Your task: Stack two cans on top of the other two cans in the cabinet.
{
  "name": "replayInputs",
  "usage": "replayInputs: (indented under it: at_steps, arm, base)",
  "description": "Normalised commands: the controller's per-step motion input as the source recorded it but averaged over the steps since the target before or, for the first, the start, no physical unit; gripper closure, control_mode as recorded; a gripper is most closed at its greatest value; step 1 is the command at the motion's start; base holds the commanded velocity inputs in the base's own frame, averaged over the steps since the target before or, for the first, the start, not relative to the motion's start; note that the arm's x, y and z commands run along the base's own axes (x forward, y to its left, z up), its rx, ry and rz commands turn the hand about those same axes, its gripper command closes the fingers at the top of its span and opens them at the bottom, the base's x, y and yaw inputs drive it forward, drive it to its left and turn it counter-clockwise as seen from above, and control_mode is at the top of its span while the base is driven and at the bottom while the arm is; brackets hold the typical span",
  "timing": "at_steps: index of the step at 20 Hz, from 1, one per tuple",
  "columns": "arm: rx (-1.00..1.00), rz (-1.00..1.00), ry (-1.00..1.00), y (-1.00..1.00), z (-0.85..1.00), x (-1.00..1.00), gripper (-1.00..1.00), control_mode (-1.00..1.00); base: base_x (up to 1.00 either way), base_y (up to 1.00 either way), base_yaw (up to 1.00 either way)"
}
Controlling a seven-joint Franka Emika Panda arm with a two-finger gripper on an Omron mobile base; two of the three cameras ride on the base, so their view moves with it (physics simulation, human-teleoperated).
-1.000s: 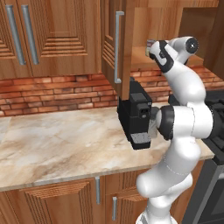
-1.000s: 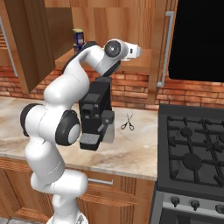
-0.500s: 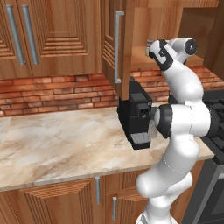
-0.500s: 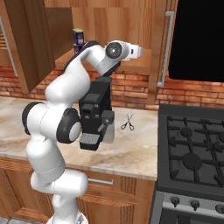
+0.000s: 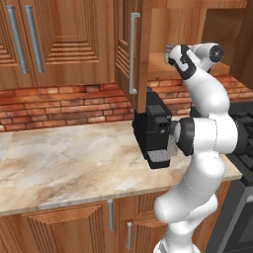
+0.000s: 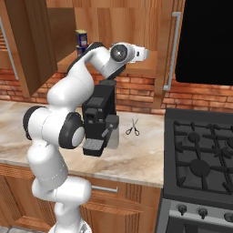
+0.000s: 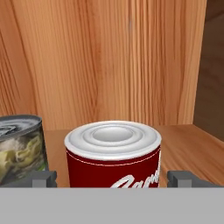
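Hand view: red can (image 7: pixel 113 153) bottom centre on cabinet shelf (image 7: pixel 188 148), green can (image 7: pixel 19 146) just beside it at lower left. Right base view: blue can (image 6: pixel 81 37) upper left, stacked on another can; scissors (image 6: pixel 132 128) on counter (image 6: pixel 136 157) centre, stove (image 6: pixel 200 159) right.

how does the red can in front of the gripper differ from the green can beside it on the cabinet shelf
The red can wears a dark red label with white script; the green can has a pale green, mottled label. The red can sits centred between the open gripper's fingertips; the green can stands off to one side, cut by the frame edge. Both stand upright with silvery ridged tops.
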Motion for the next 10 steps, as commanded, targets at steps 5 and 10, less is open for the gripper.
replayInputs:
  at_steps: [5, 10]
  arm:
    - [0.00, 0.00, 0.00, 0.00, 0.00, 0.00, -1.00, -1.00]
    - [0.00, 0.00, 0.00, 0.00, 0.00, 0.00, -1.00, -1.00]
  base:
    - [0.00, 0.00, 0.00]
    - [0.00, 0.00, 0.00]
